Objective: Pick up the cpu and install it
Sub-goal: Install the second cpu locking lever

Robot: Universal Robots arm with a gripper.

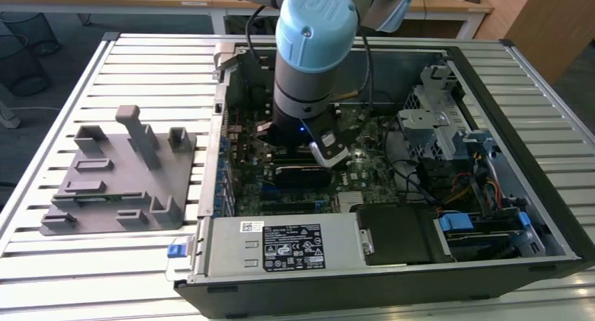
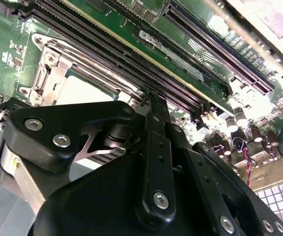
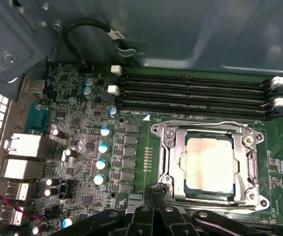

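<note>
Inside the open computer case (image 1: 483,161), the arm (image 1: 311,49) reaches down over the green motherboard (image 3: 146,142), with the gripper (image 3: 156,194) hovering just above the board at the socket's edge. The cpu (image 3: 211,156) lies seated flat in the metal-framed socket (image 3: 166,147), its silvery-white top facing up and a thin darker rim showing around it; in the second wrist view the same cpu (image 2: 82,91) appears just beyond the gripper (image 2: 150,101), partly hidden by the black finger linkage. The fingertips (image 3: 157,189) meet in a narrow point with nothing between them, so the pincer is closed and empty, apart from the cpu though near the socket frame. Beside the socket, on the side away from the gripper, run four long dark memory slots (image 3: 195,93) with white end clips. On the other side of the socket from its right-hand screws stand rows of small cylindrical capacitors (image 3: 102,147). Outside the case, towards the exterior view's left, a grey plastic holder tray (image 1: 121,175) rests on the slatted table (image 1: 56,265), well apart from the arm.
</note>
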